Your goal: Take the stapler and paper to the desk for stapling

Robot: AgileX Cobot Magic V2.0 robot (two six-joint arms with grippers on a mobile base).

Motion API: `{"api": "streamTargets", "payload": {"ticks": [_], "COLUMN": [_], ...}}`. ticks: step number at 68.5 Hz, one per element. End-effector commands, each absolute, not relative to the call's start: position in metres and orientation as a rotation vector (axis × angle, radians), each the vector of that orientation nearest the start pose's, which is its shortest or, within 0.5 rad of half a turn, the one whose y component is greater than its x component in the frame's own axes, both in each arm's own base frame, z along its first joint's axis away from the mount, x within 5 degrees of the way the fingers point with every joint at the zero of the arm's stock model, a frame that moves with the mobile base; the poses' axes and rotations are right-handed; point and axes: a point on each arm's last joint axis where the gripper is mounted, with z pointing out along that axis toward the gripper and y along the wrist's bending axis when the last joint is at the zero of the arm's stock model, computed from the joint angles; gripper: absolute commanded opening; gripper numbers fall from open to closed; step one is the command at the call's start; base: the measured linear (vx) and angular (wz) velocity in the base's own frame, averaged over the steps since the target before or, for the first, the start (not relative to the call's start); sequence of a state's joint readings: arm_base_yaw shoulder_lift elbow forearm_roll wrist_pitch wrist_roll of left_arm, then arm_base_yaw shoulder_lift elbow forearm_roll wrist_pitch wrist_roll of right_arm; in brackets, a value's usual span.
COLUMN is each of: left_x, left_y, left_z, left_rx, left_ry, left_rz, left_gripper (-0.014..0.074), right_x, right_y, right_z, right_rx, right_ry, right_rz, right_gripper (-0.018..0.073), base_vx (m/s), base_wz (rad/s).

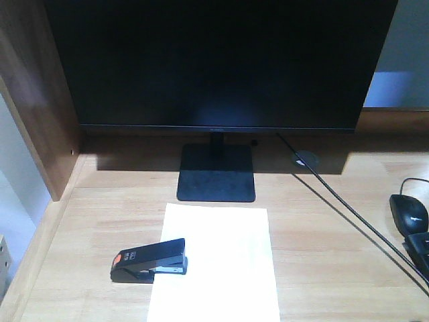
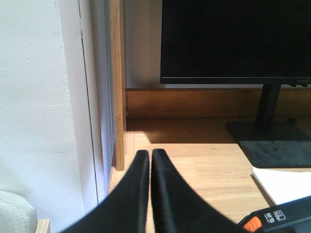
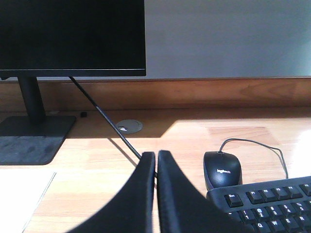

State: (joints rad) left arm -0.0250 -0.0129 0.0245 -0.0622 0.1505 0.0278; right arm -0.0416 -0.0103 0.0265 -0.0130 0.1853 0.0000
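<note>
With both end effectors, left (image 2: pixel 149 160) and right (image 3: pixel 156 160), sitting closed and empty, the rigid stapler (image 1: pixel 149 259) is lying at the flimsy paper's (image 1: pixel 218 268) nine o'clock edge, likely inviting a mid-body grip.

We see hard sunlight washing the desk (image 1: pixel 322 255) pale, and the paper (image 1: pixel 218 268) glares nearly blank. The monitor (image 1: pixel 221 60) is a dark mass casting a crisp shadow band beneath itself. From 12 toward 4 o'clock its cable (image 1: pixel 348 208) lays a thin shadow. Both wrist views show close, slightly soft black fingers (image 2: pixel 131 199).
</note>
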Motion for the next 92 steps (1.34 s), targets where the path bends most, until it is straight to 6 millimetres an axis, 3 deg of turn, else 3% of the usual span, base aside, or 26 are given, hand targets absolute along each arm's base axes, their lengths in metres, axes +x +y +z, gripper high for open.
{"api": "streamTargets", "payload": {"ticks": [1,92], "left_x": [0.0558,0.0558], "left_y": [-0.0017,-0.0017], "left_z": [0.1969,0.1969], "left_rx": [-0.019,-0.019], "left_ry": [1.558,1.558], "left_rz": [-0.063,-0.063], "left_gripper": [-0.0006,-0.0006], "right_x": [0.0561,0.0561], "right_y": [-0.003,-0.0028], "right_z": [0.1944,0.1946], "right_rx": [0.013,0.033], "right_ry": [1.597,1.593], "right_rz": [-0.068,-0.046], "right_gripper": [-0.001,-0.001], "base_vx": [0.0,0.0], "base_wz": [0.0,0.0]}}
